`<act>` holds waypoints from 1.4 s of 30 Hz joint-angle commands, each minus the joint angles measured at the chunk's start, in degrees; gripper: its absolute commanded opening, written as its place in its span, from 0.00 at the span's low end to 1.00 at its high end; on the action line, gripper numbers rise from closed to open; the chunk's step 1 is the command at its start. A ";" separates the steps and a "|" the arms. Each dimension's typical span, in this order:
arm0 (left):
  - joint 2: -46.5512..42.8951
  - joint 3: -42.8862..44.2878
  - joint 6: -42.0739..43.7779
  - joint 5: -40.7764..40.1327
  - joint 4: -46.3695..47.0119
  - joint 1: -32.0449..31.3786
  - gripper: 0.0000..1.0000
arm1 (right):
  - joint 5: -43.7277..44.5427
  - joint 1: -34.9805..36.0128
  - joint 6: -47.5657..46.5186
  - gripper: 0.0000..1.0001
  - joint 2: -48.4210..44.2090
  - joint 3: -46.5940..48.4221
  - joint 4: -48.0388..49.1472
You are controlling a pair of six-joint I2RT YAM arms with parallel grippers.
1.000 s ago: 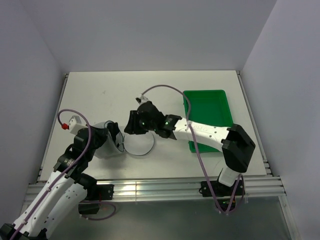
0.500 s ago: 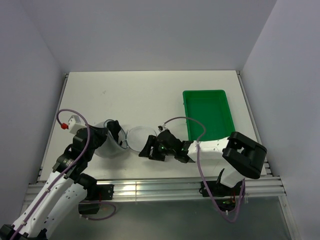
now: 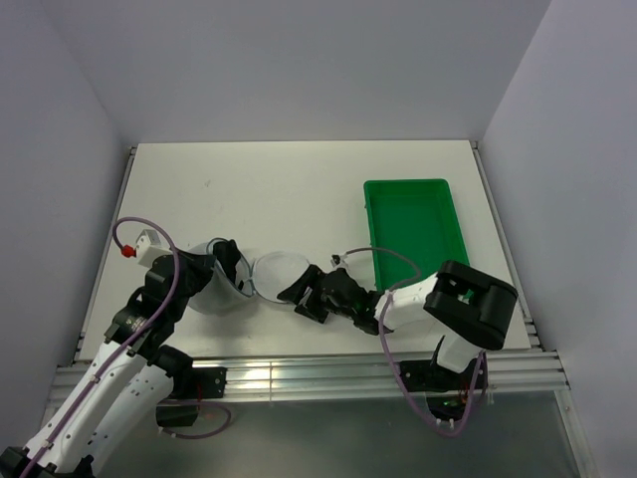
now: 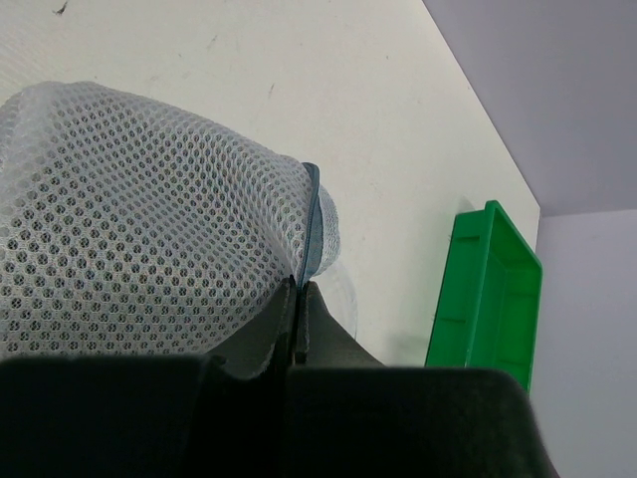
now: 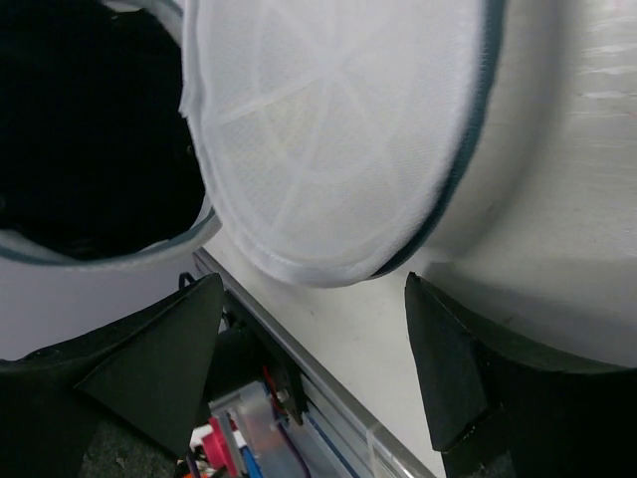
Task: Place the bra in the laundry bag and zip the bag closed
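The bra point(image 5: 90, 129) sits dark inside the bag point(image 4: 129, 219), which lies on the counter point(image 3: 299, 189). Left claw point(image 4: 299, 299) pinches the bag's rim. Right claw point(image 5: 314, 294) is spread wide below the lid point(image 5: 328, 129). The mesh looks light and floppy, so the firmer zipper edge is best to hold.

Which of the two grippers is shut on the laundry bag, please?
The left gripper, pinching the laundry bag; the right gripper is open by its lid.

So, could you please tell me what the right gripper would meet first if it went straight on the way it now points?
Probably the laundry bag's round lid, right ahead of the open right gripper. Depth is unclear, but nothing shows between them.
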 commanded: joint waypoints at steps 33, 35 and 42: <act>-3.43 3.69 1.34 2.02 -3.41 -0.15 0.00 | 17.57 -4.82 -10.13 0.00 0.95 9.08 2.66; -3.52 3.52 1.87 2.37 -2.54 -0.15 0.00 | 19.33 -4.64 -12.95 0.00 -2.90 10.41 -2.08; -0.28 3.08 4.32 4.66 2.64 -0.15 0.00 | 32.94 -1.31 -29.81 0.00 -16.01 17.52 -20.63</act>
